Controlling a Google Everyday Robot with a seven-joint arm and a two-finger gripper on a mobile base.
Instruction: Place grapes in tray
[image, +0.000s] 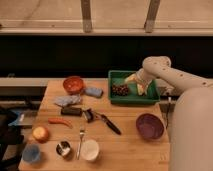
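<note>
The grapes (120, 90), a dark purple-brown cluster, lie inside the green tray (150, 98) at its left half. The tray stands at the back right of the wooden table. My gripper (135, 81) hangs over the middle of the tray, just right of and slightly above the grapes, at the end of the white arm (165, 70) that reaches in from the right. A pale yellow piece (140, 88) shows in the tray right under the gripper. The gripper does not touch the grapes.
A purple bowl (150, 126) sits in front of the tray. To the left are an orange bowl (74, 84), a blue sponge (93, 92), a black-handled knife (111, 124), a fork (81, 139), a white cup (90, 149), a red chili (60, 121) and an apple (41, 133).
</note>
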